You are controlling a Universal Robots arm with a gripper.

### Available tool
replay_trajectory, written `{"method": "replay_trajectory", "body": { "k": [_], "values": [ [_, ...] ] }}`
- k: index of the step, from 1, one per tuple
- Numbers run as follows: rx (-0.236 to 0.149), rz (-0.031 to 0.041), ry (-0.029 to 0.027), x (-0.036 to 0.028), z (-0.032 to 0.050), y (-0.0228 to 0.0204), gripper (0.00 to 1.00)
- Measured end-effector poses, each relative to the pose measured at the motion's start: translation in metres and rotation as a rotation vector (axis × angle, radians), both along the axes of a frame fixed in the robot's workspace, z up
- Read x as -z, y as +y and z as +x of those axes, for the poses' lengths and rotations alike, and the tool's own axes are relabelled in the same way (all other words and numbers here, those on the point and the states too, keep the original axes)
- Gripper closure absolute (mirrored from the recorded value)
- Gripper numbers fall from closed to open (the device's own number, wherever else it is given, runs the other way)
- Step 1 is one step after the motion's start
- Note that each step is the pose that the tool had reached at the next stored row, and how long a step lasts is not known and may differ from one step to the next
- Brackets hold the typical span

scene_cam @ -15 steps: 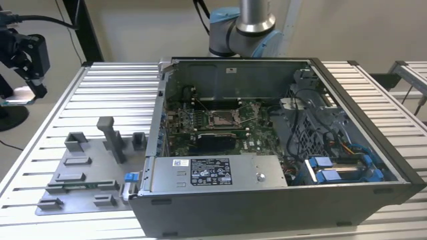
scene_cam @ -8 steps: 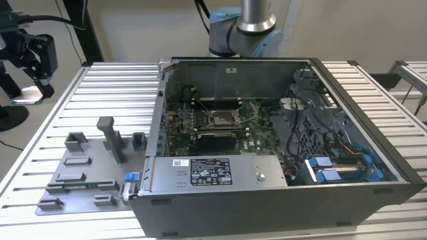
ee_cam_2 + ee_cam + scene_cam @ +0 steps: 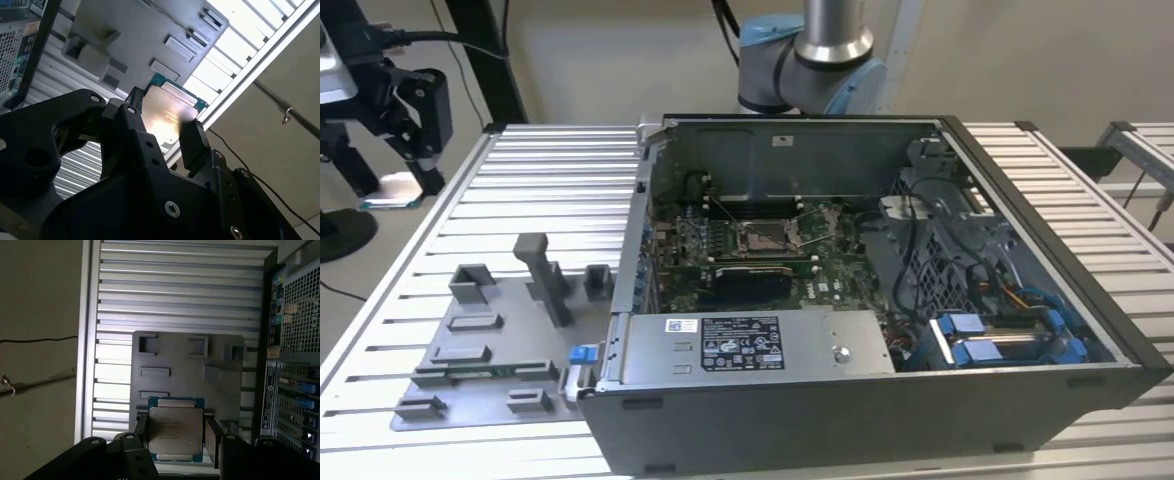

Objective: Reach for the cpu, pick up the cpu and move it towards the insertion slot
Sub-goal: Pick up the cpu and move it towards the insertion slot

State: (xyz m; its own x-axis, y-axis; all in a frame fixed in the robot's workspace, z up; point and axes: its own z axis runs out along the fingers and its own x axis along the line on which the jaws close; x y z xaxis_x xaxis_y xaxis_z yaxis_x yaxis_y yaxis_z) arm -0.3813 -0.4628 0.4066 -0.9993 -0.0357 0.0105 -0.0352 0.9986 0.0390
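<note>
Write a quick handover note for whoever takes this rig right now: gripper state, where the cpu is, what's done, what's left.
Gripper: fingers shut on the cpu, clamping two opposite edges.
Where: cpu held in the air near the grey fixture plate, outside the open computer case.
Done: reach and pick-up.
Left: cpu not yet at the motherboard socket inside the case.
</note>
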Motion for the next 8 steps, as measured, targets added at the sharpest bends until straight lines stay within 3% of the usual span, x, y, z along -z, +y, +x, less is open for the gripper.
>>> {"method": "replay_trajectory", "body": {
  "k": [8],
  "values": [
    [0.0, 0.0, 0.0, 0.0, 0.0184, 0.0, 1.0]
  ]
}}
